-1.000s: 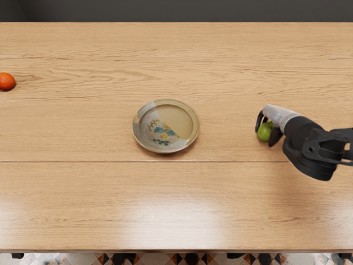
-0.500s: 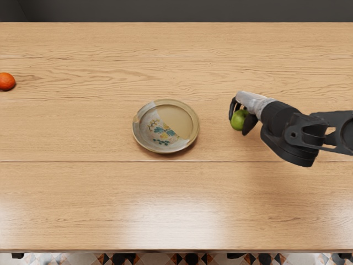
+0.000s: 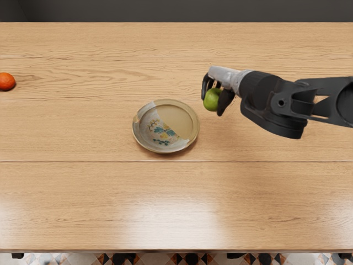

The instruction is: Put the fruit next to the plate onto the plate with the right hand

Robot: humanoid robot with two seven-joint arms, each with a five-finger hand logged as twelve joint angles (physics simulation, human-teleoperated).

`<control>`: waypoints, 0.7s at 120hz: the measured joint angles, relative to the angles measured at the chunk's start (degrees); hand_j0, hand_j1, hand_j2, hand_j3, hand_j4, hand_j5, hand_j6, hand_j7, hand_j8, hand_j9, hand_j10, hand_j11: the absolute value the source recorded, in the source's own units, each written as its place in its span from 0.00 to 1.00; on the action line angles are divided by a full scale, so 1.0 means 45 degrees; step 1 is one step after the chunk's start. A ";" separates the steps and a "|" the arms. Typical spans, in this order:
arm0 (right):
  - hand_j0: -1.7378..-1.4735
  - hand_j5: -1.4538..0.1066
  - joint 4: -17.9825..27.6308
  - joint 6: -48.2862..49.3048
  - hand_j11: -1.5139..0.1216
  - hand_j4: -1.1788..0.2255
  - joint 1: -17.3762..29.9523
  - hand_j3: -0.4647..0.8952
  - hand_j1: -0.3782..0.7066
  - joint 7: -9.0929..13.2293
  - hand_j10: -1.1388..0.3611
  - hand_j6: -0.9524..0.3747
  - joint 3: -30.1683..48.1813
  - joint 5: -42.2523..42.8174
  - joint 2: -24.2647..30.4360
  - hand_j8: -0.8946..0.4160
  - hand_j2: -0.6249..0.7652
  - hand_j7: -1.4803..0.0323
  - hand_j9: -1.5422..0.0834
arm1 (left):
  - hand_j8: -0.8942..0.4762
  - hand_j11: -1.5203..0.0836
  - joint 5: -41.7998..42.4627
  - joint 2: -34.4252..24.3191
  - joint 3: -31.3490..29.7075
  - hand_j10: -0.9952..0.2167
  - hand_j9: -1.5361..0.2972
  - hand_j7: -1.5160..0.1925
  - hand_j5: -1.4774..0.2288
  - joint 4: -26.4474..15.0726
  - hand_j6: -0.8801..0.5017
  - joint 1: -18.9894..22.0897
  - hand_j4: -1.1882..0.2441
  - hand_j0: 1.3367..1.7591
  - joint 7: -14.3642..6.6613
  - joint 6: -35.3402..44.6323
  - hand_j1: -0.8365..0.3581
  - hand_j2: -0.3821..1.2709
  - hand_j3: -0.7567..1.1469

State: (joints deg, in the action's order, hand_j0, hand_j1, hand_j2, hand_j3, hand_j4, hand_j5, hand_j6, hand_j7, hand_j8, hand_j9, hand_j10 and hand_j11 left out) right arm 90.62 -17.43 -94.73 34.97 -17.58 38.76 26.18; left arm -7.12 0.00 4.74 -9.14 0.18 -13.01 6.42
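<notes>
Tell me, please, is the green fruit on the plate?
No, the right hand holds the green fruit beside the plate, past its rim.

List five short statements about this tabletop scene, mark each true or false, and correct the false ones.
1. The right hand grips a green fruit. True.
2. The green fruit lies on the plate. False: it is in the hand, beyond the plate's right rim in the picture.
3. An orange fruit sits near the left edge of the table. True.
4. The left arm reaches over the plate. False: no left arm is in view.
5. The plate is plain white. False: it is tan with a coloured pattern inside.
</notes>
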 joint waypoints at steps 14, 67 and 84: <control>0.31 0.19 -0.0027 0.0006 0.22 0.34 -0.0056 0.34 0.65 0.0014 0.27 0.44 0.0144 -0.0219 -0.0439 0.43 0.68 0.30 0.25 | 0.64 0.94 0.0000 0.0000 0.0002 0.81 0.83 0.88 0.86 0.0000 0.63 0.0000 0.82 0.76 0.0000 0.0000 0.98 0.23 0.40; 0.31 0.19 -0.0340 -0.0109 0.22 0.34 0.0062 0.34 0.66 0.0026 0.27 0.44 0.0907 -0.0604 -0.2409 0.44 0.69 0.30 0.24 | 0.64 0.94 0.0001 0.0000 0.0046 0.81 0.83 0.88 0.86 0.0000 0.63 0.0000 0.82 0.76 0.0000 0.0000 0.98 0.23 0.40; 0.32 0.19 -0.0734 -0.0056 0.22 0.33 0.0046 0.34 0.66 0.0029 0.27 0.44 0.1041 -0.0597 -0.2570 0.44 0.68 0.29 0.24 | 0.64 0.94 0.0001 0.0000 0.0050 0.81 0.83 0.88 0.86 0.0000 0.63 -0.0019 0.82 0.76 0.0000 0.0000 0.98 0.23 0.40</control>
State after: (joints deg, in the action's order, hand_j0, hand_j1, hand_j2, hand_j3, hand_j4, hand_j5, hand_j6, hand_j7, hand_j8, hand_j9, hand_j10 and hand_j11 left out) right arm 87.31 -17.68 -94.52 35.10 -12.90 36.07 14.61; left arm -7.12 0.00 4.97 -9.14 0.09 -13.01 6.42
